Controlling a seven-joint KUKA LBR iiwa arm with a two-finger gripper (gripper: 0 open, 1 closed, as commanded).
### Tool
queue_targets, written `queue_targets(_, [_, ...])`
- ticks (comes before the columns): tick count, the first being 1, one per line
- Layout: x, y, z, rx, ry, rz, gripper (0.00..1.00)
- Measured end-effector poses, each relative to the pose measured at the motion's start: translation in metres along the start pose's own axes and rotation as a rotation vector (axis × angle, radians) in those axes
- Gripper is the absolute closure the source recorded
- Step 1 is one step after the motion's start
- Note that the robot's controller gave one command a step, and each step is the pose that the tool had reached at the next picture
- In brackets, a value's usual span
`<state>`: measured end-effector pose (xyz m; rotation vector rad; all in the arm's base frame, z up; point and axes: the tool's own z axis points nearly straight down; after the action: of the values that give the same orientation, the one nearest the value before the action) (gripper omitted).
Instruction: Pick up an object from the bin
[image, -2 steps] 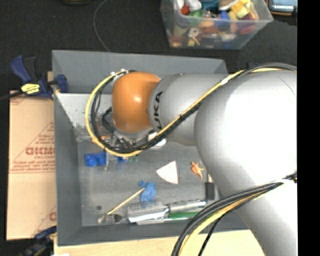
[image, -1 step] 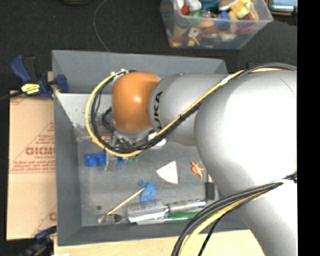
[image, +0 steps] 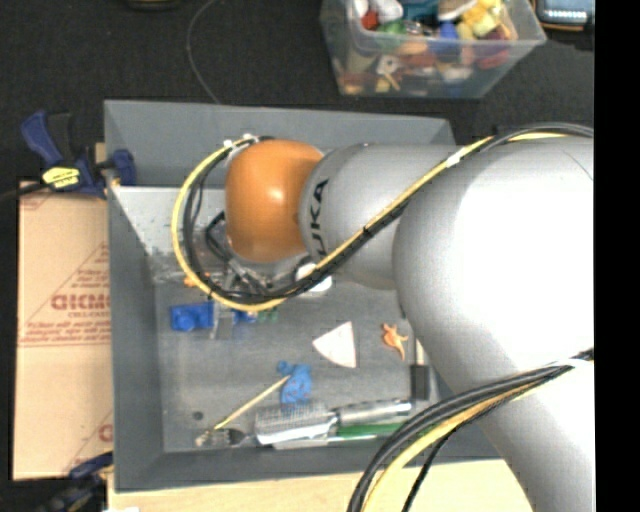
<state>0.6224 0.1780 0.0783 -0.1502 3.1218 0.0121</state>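
Hovering at the frame's upper left, the pincer (image: 232, 290) (its opening cannot be told under the orange cover (image: 265, 200)) stands near a blue block (image: 190, 318) at the bin's (image: 135, 330) left. An off-centre descent would likely push the block aside.

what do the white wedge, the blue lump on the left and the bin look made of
White wedge: matte plastic or foam, evenly white with no glint; cannot tell which. Blue lump: likely moulded plastic, solid saturated colour. Bin: grey sheet metal, dull finish, flat walls meeting at sharp creases.
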Motion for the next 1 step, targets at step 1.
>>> queue_targets(1, [-0.0009,0.0000,-0.0111,-0.001,-0.002,0.001,1.00])
